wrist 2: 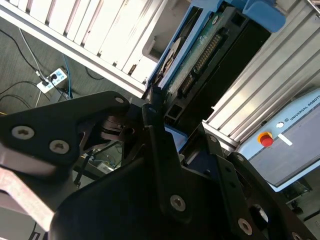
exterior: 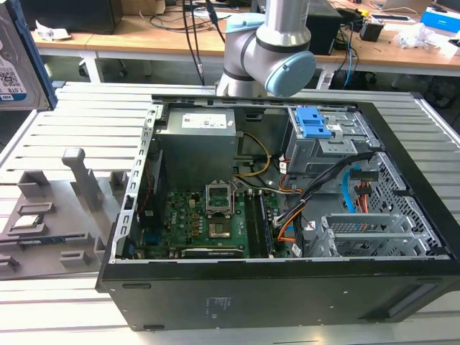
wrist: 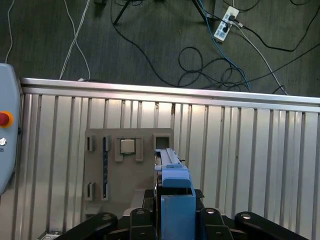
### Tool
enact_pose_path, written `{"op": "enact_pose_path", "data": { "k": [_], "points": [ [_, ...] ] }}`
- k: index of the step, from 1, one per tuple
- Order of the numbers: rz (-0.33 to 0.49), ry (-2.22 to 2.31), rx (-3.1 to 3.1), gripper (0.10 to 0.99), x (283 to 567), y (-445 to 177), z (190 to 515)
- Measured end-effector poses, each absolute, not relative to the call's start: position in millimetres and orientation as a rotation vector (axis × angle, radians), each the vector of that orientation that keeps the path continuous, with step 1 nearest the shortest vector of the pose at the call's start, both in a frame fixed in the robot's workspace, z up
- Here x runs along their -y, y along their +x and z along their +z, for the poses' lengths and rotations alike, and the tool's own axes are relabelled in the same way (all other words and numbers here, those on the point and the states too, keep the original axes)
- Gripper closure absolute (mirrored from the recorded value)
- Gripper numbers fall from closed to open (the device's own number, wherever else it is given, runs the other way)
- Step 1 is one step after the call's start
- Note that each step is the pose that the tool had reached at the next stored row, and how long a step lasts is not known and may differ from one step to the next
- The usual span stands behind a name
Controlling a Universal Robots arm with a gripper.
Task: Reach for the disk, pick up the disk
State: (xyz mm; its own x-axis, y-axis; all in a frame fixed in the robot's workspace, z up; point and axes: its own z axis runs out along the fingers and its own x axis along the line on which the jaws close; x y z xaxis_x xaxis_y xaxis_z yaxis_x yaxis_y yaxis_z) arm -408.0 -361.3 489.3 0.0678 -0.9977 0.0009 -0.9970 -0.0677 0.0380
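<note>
Though the exterior view's left border cuts most of it away, the disk (exterior: 13, 65) shows a labelled silver face and a blue rail above the table's (exterior: 86, 115) far corner. In both wrist views it is seen edge-on, so its label is hidden: the second wrist view gives its green circuit board and blue rail (wrist 2: 200, 50), and the first wrist view its thin edge (wrist: 170, 160) over the grey holder (wrist: 127, 170). The claw (wrist 2: 155, 107) is clamped on the disk, its black fingers (wrist 2: 150, 120) meeting at one end of it; the fingertips themselves are hard to make out behind the linkage. In the exterior view the arm (exterior: 277, 57) stands behind the open computer case (exterior: 287, 302), its wrist out of frame. The grey holder (exterior: 50, 215) lies near the table's edge on the exterior view's left, just beside the case. Slatted metal forms the table (wrist: 250, 150); past its edge is dark floor with loose cables (wrist: 175, 50) and a power strip (wrist: 227, 22). Cluttered wooden desks (exterior: 180, 39) stand behind
</note>
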Motion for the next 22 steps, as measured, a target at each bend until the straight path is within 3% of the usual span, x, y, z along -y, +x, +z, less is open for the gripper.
{"op": "enact_pose_path", "data": {
  "k": [22],
  "points": [
    [-0.039,2.275,2.125,0.722,361,-351,489]
  ]
}}
